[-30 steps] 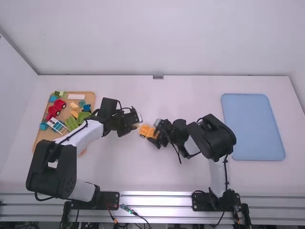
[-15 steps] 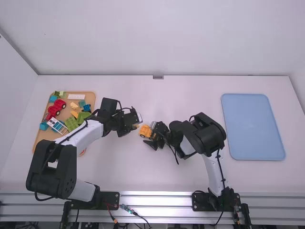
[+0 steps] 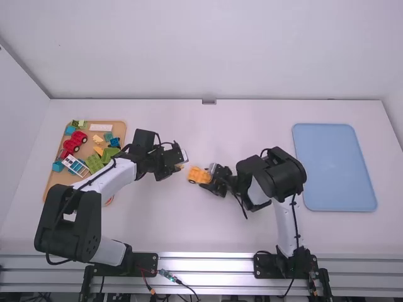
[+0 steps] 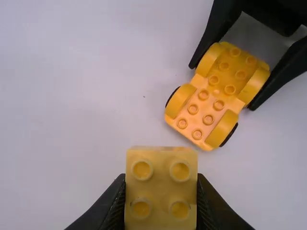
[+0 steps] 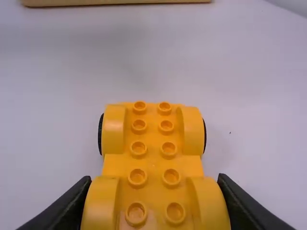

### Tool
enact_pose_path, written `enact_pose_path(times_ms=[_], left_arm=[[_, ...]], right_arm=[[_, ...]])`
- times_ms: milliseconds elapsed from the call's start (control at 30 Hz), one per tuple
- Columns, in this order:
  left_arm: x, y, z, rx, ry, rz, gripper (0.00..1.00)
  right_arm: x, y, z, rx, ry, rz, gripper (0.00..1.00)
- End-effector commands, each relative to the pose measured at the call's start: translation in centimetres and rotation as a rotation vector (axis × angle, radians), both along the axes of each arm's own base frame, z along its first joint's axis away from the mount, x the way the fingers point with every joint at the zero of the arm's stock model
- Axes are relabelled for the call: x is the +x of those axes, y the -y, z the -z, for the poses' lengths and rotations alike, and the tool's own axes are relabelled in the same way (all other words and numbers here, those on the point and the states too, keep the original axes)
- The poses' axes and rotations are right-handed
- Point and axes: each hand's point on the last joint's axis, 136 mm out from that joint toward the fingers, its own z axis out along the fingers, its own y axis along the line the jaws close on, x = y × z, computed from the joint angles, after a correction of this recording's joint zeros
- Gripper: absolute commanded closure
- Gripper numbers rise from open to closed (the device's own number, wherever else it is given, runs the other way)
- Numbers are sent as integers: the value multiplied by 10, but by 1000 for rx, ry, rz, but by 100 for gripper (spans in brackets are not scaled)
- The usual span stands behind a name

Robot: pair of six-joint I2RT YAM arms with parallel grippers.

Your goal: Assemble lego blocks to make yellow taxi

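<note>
My left arm (image 3: 116,179) angles from the near edge of the surface (image 3: 252,126) toward its middle, elbow bent out toward the left edge. My right arm (image 3: 271,179) rises, then folds inward. My left gripper (image 3: 181,166) and right gripper (image 3: 208,177) face each other, near but apart, each pair of fingers clamped part-way closed.
</note>
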Motion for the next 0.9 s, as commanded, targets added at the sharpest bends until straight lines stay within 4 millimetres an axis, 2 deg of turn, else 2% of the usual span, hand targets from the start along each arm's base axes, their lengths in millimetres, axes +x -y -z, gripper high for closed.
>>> enact_pose_path(times_ms=[0, 200, 400, 600, 867], left_arm=[[1, 5, -2, -18, -9, 12, 98], [-20, 25, -6, -101, 0, 187, 98], [-23, 25, -3, -99, -10, 186, 98], [-29, 42, -4, -96, 1, 241, 98], [-36, 65, 1, -29, 23, 287, 98]], right_arm=[[-2, 6, 6, 0, -25, -31, 56], [-10, 16, 14, 3, -58, -151, 51], [-8, 32, 22, -2, -112, -174, 47], [-12, 39, 26, -34, -81, -161, 44], [-12, 54, 15, -100, -14, -39, 42]])
